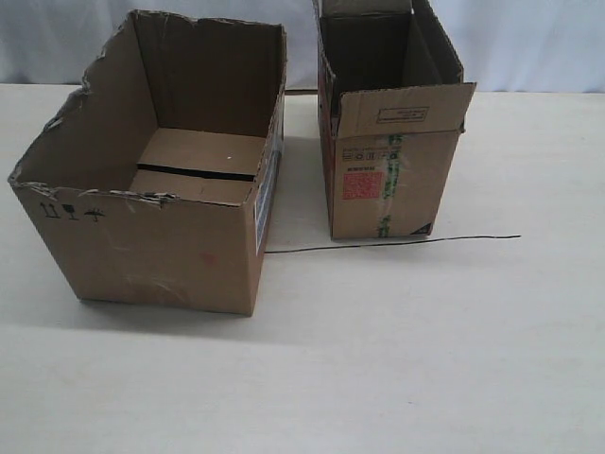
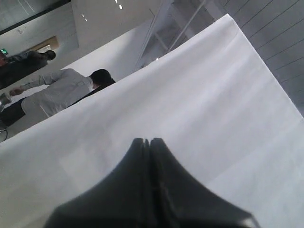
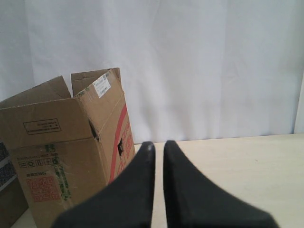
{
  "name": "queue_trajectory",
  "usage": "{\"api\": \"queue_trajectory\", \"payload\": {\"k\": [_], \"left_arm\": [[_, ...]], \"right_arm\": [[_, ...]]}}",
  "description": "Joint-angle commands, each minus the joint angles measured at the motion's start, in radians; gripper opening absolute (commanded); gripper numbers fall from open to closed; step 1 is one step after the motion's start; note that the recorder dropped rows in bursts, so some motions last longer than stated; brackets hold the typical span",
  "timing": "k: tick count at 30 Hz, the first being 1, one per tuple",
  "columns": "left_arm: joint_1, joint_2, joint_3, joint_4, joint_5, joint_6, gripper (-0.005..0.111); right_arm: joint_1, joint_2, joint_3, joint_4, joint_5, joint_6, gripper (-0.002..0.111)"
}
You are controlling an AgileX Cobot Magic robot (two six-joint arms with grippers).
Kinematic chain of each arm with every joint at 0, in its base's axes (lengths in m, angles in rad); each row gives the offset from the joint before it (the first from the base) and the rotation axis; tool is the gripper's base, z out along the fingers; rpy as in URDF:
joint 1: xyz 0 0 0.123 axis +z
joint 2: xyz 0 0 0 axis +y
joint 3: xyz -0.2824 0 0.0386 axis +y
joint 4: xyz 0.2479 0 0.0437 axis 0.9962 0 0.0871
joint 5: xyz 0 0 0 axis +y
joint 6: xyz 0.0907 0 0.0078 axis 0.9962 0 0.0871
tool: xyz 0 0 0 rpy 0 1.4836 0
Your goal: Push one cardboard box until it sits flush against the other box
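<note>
The cardboard box [image 1: 156,222] stands apart from the other box [image 1: 388,180] on the table [image 1: 397,359].
The right claw [image 3: 158,145] has a thin gap between its fingers and holds nothing; the other box is ahead of it, off to the left. The left claw [image 2: 148,141] is pressed together, with mostly white cloth [image 2: 199,104] behind it.

We see a thin black wire [image 1: 392,243] on the pale table [image 1: 397,359], white backdrop [image 1: 529,43] behind (people [image 2: 61,90] stand beyond it).
</note>
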Motion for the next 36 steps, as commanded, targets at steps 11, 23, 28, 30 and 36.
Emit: {"api": "queue_trajectory", "payload": {"k": [11,23,28,30,36], "left_arm": [[-0.008,0.232,-0.294,-0.003,0.573,0.529,0.000],[-0.008,0.763,-0.446,0.046,0.969,0.747,0.000],[-0.008,0.768,-0.446,0.045,0.973,0.773,0.000],[-0.008,0.768,-0.446,0.044,0.984,0.789,0.000],[-0.008,0.768,-0.446,0.018,1.021,0.879,0.000]], "right_arm": [[0.002,-0.002,0.003,-0.008,-0.009,-0.002,0.005],[0.002,-0.002,0.003,-0.008,-0.009,-0.002,0.005],[0.002,-0.002,0.003,-0.008,-0.009,-0.002,0.005],[0.002,-0.002,0.003,-0.008,-0.009,-0.002,0.005],[0.002,-0.002,0.003,-0.008,-0.009,-0.002,0.005]]}}
